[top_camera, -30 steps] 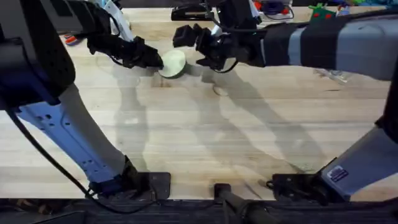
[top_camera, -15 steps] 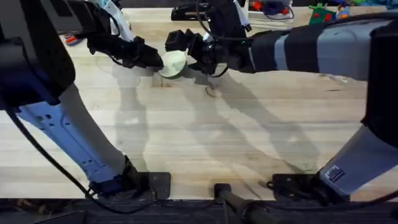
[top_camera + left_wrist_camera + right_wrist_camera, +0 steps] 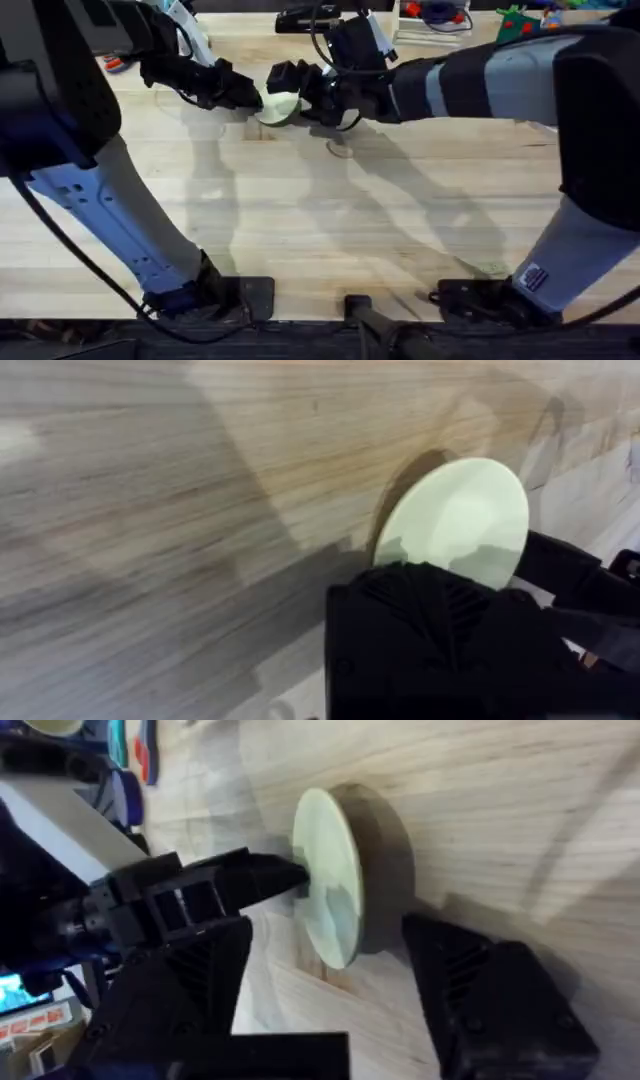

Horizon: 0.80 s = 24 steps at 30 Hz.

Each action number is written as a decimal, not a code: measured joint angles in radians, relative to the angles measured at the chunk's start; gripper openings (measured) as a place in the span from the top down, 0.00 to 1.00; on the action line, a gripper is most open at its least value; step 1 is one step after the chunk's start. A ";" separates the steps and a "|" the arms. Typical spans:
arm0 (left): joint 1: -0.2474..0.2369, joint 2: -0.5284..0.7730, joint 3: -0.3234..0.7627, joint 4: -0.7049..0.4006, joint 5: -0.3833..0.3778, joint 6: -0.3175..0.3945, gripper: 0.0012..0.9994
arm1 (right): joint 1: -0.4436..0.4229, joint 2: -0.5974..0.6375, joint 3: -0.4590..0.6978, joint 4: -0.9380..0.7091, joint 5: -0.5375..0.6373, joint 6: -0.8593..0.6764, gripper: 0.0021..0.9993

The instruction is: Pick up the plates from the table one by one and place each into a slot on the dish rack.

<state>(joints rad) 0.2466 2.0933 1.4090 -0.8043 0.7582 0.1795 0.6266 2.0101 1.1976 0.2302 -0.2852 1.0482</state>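
Overhead: plate (image 3: 281,104) tilted between left hand (image 3: 252,97), right hand (image 3: 305,88), seemingly gripped.

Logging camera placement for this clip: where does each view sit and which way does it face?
Overhead: above the bases, looking down and forward at the table; both arms show, meeting at the cream plate.
Left wrist: on the left arm, facing the plate; own gripper below.
Right wrist: faces the plate edge-on; left gripper holds it.
All share the plate.
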 joint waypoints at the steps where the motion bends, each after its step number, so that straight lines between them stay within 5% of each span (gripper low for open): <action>1: 0.000 0.000 0.000 0.000 0.000 0.000 0.96 | 0.002 0.002 0.000 0.001 0.000 0.000 0.14; 10: 0.000 0.000 0.000 0.000 -0.002 0.000 0.96 | 0.002 0.004 0.000 0.000 0.000 0.003 0.76; 13: 0.000 0.000 0.000 0.000 -0.003 0.000 0.96 | 0.002 0.004 0.000 -0.001 0.004 0.003 0.81; 15: 0.000 0.000 0.000 0.000 -0.003 0.000 0.96 | 0.002 0.004 0.000 -0.002 0.010 0.004 0.94; 24: 0.000 0.000 0.000 -0.001 -0.003 0.000 0.96 | 0.002 0.005 0.000 -0.005 0.023 0.006 0.97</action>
<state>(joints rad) 0.2466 2.0933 1.4090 -0.8054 0.7555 0.1794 0.6281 2.0151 1.1976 0.2252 -0.2626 1.0542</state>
